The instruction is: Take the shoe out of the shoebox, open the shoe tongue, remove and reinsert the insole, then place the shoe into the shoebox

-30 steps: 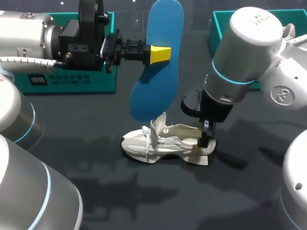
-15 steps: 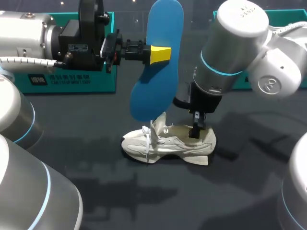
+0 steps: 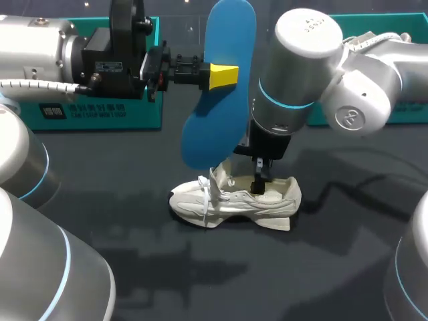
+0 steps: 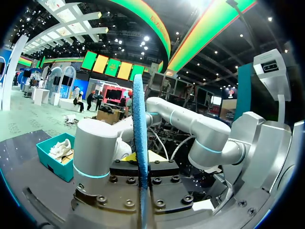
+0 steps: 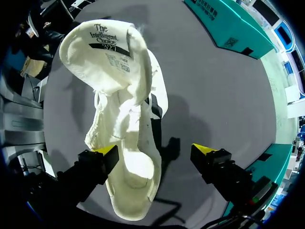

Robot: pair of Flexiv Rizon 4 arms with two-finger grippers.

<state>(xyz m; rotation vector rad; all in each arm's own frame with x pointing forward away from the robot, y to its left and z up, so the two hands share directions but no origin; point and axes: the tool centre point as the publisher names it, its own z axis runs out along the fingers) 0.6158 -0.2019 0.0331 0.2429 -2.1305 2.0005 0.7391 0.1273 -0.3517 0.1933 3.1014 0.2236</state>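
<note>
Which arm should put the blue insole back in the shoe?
Left: the left gripper is shut on the blue insole, held just above the white shoe. The right gripper is open, empty, at the heel.

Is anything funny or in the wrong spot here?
The blue insole isn't inside the white shoe: the left end effector holds it up in the air. The shoe lies on the table, its tongue pulled up.

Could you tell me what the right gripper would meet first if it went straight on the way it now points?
Probably the white shoe: one finger of the right gripper hangs over its heel opening, the other over bare table. Depth is unclear.
</note>
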